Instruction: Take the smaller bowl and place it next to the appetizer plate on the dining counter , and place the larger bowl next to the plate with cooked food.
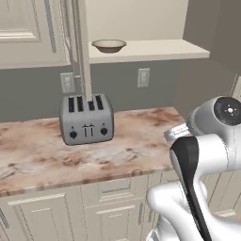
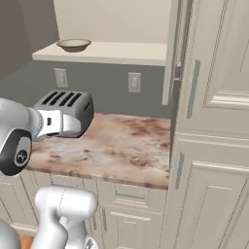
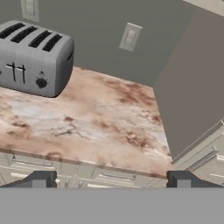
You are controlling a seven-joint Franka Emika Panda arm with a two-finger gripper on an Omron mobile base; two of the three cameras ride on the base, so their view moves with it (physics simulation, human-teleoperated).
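One shallow cream bowl [image 1: 108, 45] [image 2: 74, 44] with a brownish rim rests on a plain beige ledge [image 1: 155, 49] [image 2: 121, 51] above the grey wall. I cannot tell whether it is the smaller or the larger bowl; no matching bowl is in view. No plates are in view. My gripper [image 3: 111, 181] is open and holds nothing, its fingertips [image 3: 39, 179] wide apart. It hovers in front of the marbled worktop's front edge, well below and short of the bowl.
A silver four-slot toaster [image 1: 86, 118] [image 2: 65, 113] [image 3: 33, 57] stands on the marbled worktop [image 1: 127, 141] [image 2: 121, 141] [image 3: 96, 118] of the cream cabinets. A tall cream cabinet [image 2: 214, 121] closes off the right, and a grey side panel [image 3: 192, 83] bounds the worktop.
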